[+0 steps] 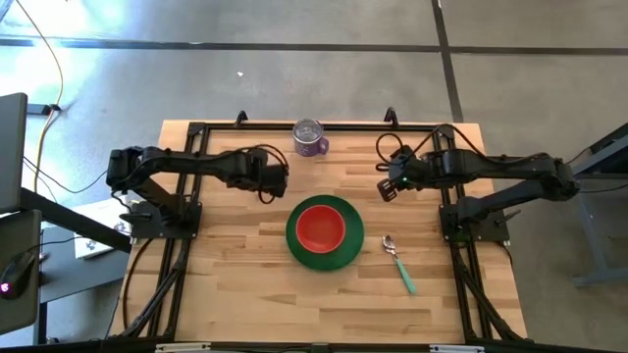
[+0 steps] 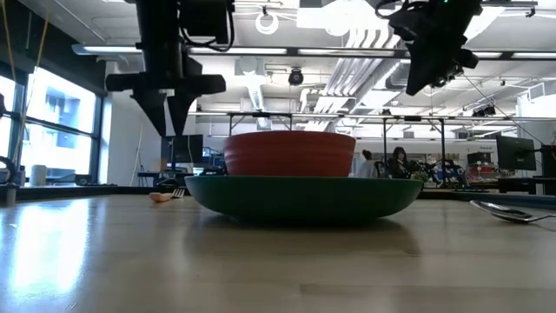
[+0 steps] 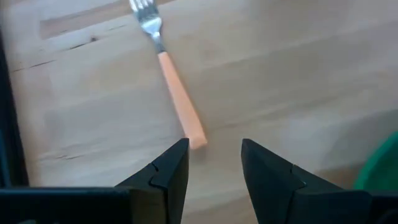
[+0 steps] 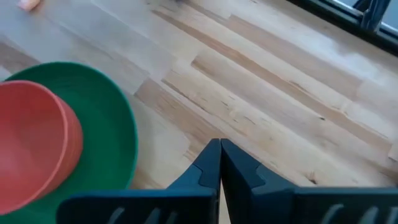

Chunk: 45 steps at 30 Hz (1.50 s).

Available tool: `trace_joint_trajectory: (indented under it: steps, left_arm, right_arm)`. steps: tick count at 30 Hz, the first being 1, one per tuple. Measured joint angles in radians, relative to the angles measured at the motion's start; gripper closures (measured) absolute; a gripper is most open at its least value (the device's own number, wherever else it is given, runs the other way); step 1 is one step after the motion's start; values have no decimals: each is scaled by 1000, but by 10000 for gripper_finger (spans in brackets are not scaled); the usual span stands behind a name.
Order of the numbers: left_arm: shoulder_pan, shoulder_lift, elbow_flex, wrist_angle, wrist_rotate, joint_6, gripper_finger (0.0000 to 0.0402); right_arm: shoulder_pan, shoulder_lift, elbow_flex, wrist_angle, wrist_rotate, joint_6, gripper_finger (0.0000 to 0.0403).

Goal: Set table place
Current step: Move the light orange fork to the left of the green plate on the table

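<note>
The green plate sits mid-table with the red bowl standing in it. The teal-handled spoon lies flat to the plate's right. The orange-handled fork lies flat on the planks; in the high view my left gripper covers it. My left gripper hovers open above the fork's handle end, left of and beyond the plate, fingers pointing down. My right gripper is shut and empty in the air, right of and beyond the plate.
A purple mug stands near the table's far edge, between the two arms. Bare planks lie toward the near edge on both sides of the plate. The black frame borders the table's left and right sides.
</note>
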Motion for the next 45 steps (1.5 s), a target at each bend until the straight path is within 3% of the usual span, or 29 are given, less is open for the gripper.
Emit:
trace_joint_trajectory:
  steps: [7,18,26,33,45]
  left_arm:
    - [142,0,-22,86,0,18,268]
    - [322,52,-98,153,147,79,268]
    - [341,141,-98,268,158,105,268]
    - [348,215,-98,266,162,98,268]
    - [413,223,-98,256,178,52,268]
  right_arm:
    - [0,-7,0,-2,5,-76,403]
    - [0,-7,-1,-2,5,-153,403]
    - [0,-6,-2,-1,5,-166,403]
    - [8,-6,-2,0,4,-152,403]
    - [24,-6,-2,6,4,-153,403]
